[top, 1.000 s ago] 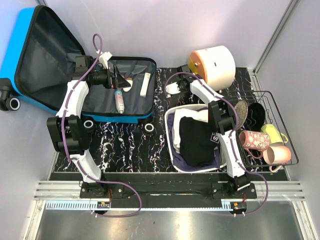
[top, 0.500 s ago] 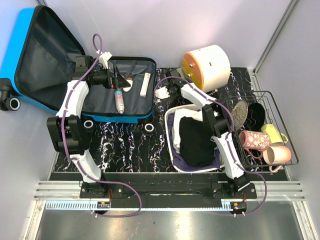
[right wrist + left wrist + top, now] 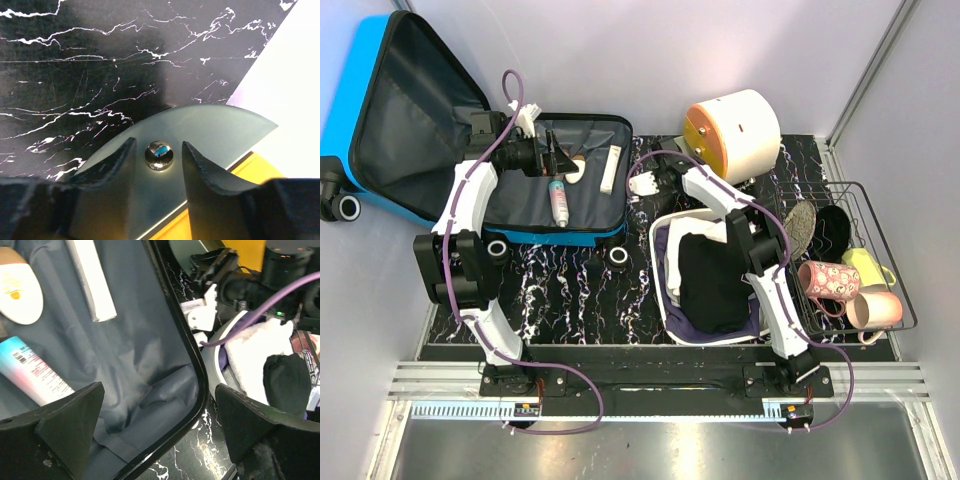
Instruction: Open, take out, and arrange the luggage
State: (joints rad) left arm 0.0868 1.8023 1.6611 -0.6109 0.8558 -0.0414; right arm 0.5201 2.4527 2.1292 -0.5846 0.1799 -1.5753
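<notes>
One luggage [image 3: 420, 110], one white basin [image 3: 657, 270], one wire basket [image 3: 847, 184], three mugs [image 3: 828, 280], two robot arms [image 3: 465, 200].

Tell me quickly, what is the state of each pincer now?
Left pincer: wide open, empty, over the luggage.
Right pincer: partly open, holding nothing.

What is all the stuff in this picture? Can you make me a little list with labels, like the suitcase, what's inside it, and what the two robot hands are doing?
Suitcase: open, lid propped up at the left, base lying flat
Inside the base: pink-and-blue tube, long white tube, pale oval item
Left gripper: wide open, empty, above the suitcase base
Right gripper: fingers apart, small metal knob showing between them
White basin: black clothing inside
Wire basket: mugs inside
</notes>
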